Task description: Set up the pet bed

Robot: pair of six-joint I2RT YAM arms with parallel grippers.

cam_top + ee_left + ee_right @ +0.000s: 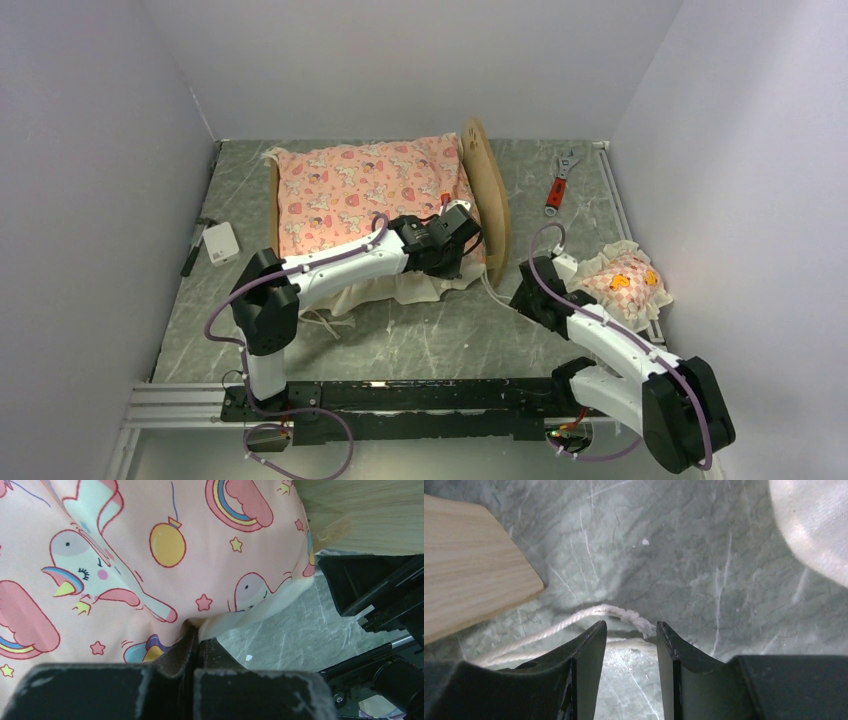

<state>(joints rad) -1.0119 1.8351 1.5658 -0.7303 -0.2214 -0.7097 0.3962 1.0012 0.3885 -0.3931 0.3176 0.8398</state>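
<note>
Left wrist view: left gripper (194, 639) closed tight, pinching edge of pink mattress (150, 555). Right gripper (630, 635) half open, holding nothing, white cord (574, 622) at tips. Pet bed (492, 195) far centre of table (684, 555), under mattress.

Plain white walls (400, 60) close in the scene at 9, 12 and 3 o'clock. The table top (440, 340) is grey-green, marbled and scratched, evenly lit, with an aluminium rail (170, 405) along 6 o'clock.

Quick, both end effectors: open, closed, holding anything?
Left end effector: closed, pinching the edge of the pink unicorn-print fabric mattress.
Right end effector: open, holding nothing.
</note>
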